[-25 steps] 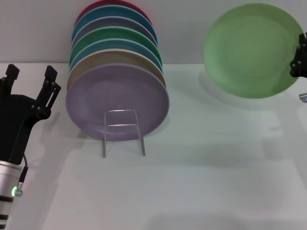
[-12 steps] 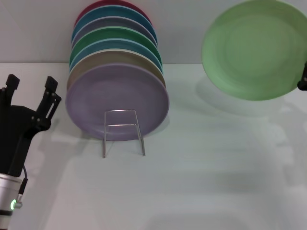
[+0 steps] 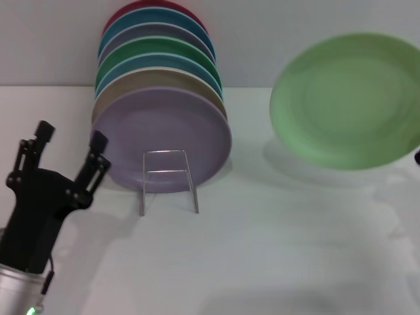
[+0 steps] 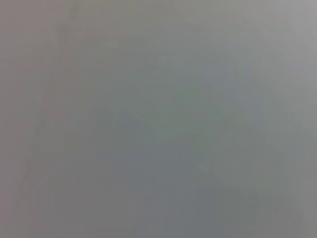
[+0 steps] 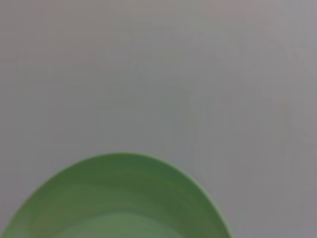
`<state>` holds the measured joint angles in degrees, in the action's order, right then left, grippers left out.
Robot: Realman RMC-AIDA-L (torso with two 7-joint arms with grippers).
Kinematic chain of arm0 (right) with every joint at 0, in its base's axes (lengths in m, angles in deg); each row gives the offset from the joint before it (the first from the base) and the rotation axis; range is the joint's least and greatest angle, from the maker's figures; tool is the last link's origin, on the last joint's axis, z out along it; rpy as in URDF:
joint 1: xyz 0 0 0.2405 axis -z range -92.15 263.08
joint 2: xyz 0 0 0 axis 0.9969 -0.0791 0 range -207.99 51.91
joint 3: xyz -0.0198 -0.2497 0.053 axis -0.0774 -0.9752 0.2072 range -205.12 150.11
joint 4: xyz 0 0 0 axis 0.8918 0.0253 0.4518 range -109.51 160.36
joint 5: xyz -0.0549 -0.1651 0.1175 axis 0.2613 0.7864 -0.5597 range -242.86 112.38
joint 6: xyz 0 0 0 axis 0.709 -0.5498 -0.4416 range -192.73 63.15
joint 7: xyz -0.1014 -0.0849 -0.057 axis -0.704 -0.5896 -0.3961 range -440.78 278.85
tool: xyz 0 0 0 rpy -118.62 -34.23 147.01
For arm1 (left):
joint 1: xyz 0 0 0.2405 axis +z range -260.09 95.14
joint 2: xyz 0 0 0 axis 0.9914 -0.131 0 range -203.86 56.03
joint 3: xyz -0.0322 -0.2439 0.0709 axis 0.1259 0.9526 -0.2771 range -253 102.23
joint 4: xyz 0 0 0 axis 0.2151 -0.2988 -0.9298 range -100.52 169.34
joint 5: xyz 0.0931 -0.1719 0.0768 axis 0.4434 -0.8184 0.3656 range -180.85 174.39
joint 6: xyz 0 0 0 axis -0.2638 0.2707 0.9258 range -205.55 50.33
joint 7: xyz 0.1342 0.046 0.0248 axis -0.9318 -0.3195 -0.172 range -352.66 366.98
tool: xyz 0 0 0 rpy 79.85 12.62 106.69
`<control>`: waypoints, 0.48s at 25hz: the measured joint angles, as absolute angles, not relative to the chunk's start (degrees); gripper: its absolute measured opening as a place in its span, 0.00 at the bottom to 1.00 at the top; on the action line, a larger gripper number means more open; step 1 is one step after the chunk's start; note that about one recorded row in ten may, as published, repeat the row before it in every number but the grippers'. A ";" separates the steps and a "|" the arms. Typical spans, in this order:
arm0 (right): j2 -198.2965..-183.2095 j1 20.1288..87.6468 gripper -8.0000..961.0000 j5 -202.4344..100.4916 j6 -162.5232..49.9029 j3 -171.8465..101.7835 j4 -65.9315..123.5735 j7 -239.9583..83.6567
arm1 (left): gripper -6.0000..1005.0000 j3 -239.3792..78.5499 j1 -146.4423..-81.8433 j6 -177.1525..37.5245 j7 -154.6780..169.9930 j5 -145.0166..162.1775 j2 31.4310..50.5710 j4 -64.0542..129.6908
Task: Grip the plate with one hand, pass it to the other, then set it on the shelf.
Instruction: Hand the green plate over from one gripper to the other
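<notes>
The light green plate (image 3: 346, 102) hangs in the air at the right, tilted, with its face toward me, above the white table (image 3: 275, 236). Only a dark sliver of my right gripper (image 3: 417, 157) shows at the right edge, at the plate's lower right rim. The right wrist view shows the plate's rim (image 5: 119, 198) close up. My left gripper (image 3: 70, 139) is open and empty at the lower left, just left of the silver wire shelf (image 3: 169, 181). The left wrist view shows only blank grey.
Several plates stand upright in the shelf, the lavender plate (image 3: 161, 134) in front, then tan, blue, a darker green plate (image 3: 157, 49), and a red one at the back. A grey wall rises behind the table.
The green plate has come lower and a little to the left, and the right gripper has nearly left the view. My left gripper has moved right, toward the shelf, and turned.
</notes>
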<state>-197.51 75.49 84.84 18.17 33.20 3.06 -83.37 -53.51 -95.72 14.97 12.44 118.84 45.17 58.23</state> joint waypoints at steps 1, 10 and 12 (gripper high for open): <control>-197.61 76.05 0.03 84.80 19.07 32.29 3.24 -83.57 | 0.79 -54.71 -95.66 15.29 12.33 118.86 45.18 58.41; -197.90 81.61 0.03 82.88 21.31 23.21 -0.55 -88.88 | 0.79 -62.40 -95.49 15.19 7.62 118.85 45.18 61.52; -197.91 82.63 0.03 78.90 21.35 18.07 -2.55 -93.30 | 0.79 -63.51 -95.51 15.06 4.94 118.84 45.18 62.19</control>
